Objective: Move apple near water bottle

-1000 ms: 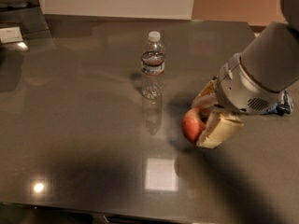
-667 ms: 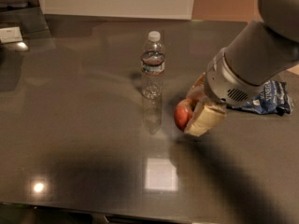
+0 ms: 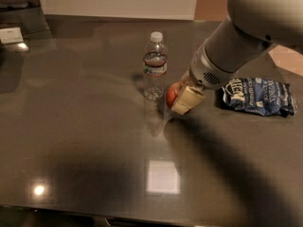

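Single view, looking down on the dark glossy bench (image 3: 71, 126). The grey arm (image 3: 236, 41) comes in from the far right and slopes down toward the bench centre. The gripper (image 3: 180, 97) sits just right of centre, closed around the apple (image 3: 171, 94). One pale finger (image 3: 188, 100) lies across the apple's right side; the other is mostly hidden behind the wrist. Only the red left part of the apple shows past the finger. Cannot tell whether the apple touches the bench or hangs just above it.

The water bottle (image 3: 155, 65) stands upright, white cap on, with a label band round its upper body. The apple is just right of the bottle's base and slightly nearer — close beside it, not touching.

The snack bag (image 3: 258, 96), blue and white, lies flat at the right, beyond the gripper and well apart from the bottle. A square light reflection (image 3: 163, 176) shows on the near bench; a small white card (image 3: 10, 34) rests at far left.
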